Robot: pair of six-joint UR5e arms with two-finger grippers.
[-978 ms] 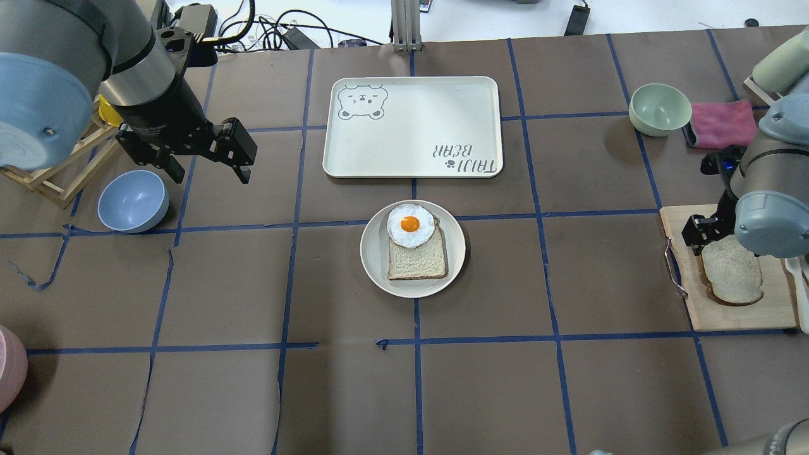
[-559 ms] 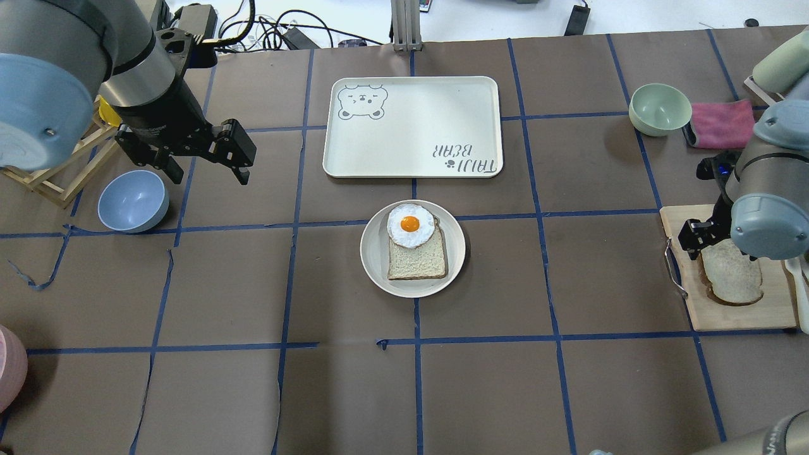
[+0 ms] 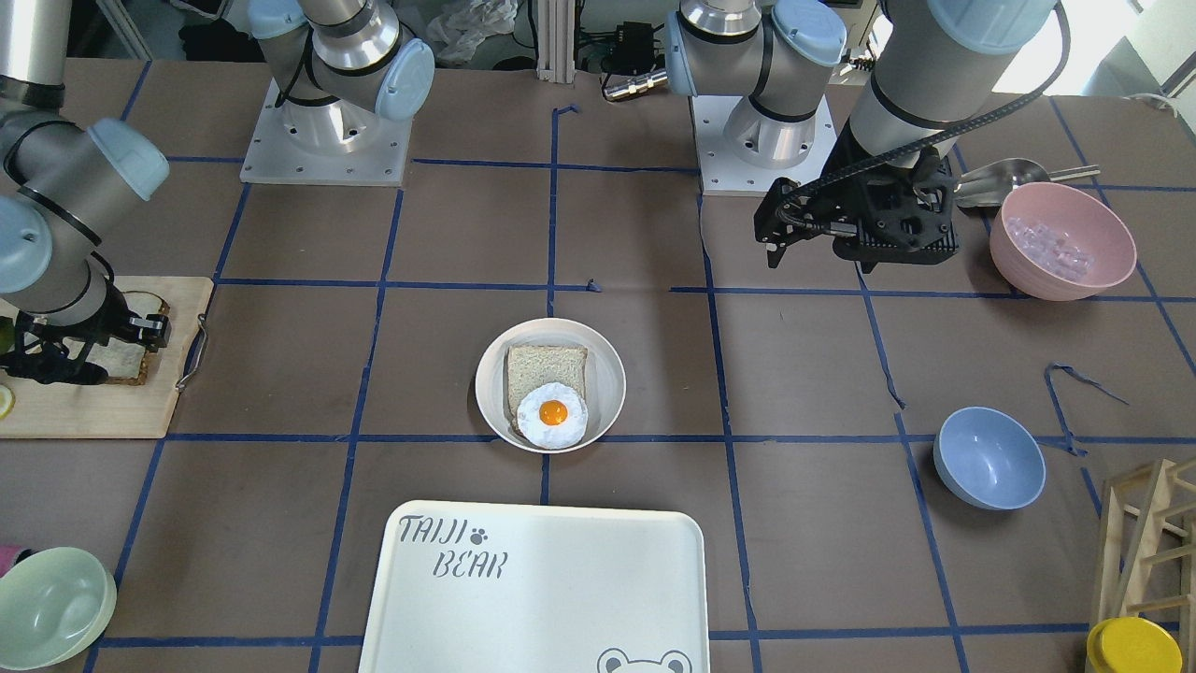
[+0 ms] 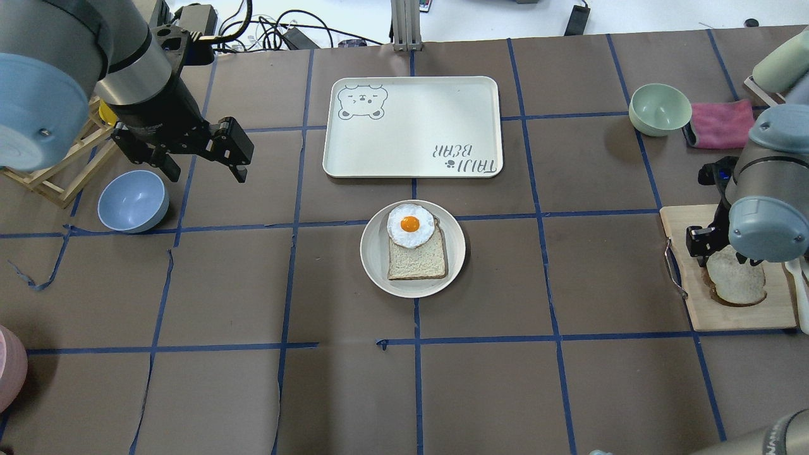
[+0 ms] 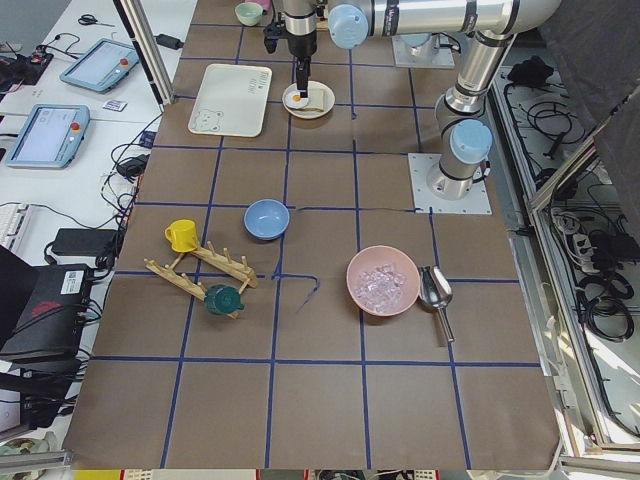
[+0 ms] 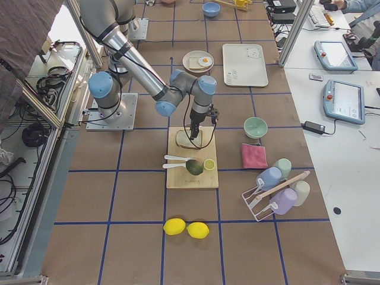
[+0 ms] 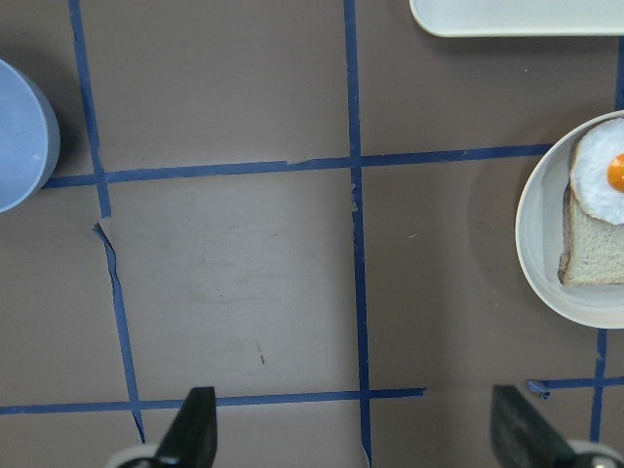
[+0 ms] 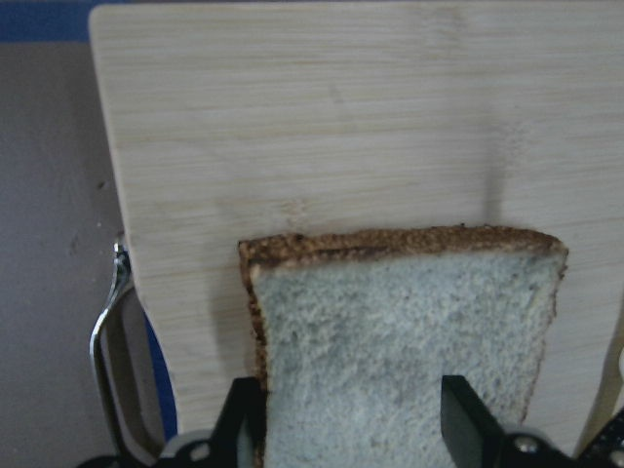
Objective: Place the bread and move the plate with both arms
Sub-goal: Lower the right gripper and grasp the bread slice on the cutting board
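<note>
The bread (image 8: 390,341), pale with a dark brown crust, lies on a wooden cutting board (image 8: 341,117) at the right edge of the overhead view (image 4: 736,284). My right gripper (image 8: 356,419) points down over its far end. Its fingers are closing on the slice, not yet shut on it. It also shows in the front view (image 3: 93,355). The white plate (image 4: 373,265) sits mid-table and holds a squarer slice with a fried egg (image 4: 411,224) on it. My left gripper (image 4: 207,172) hangs open and empty, far to the plate's left.
The "TAIJI BEAR" tray (image 4: 411,126) lies behind the plate. A blue bowl (image 4: 133,201) sits under my left arm beside a wooden rack (image 4: 57,177). A green bowl (image 4: 659,109) and a pink cloth (image 4: 720,123) lie behind the cutting board. A pink bowl (image 3: 1063,240) stands near my left arm.
My right gripper has come down over the bread and its fingers have begun to close on it; the slice's outline looks about as wide as before. My left arm has hardly moved.
</note>
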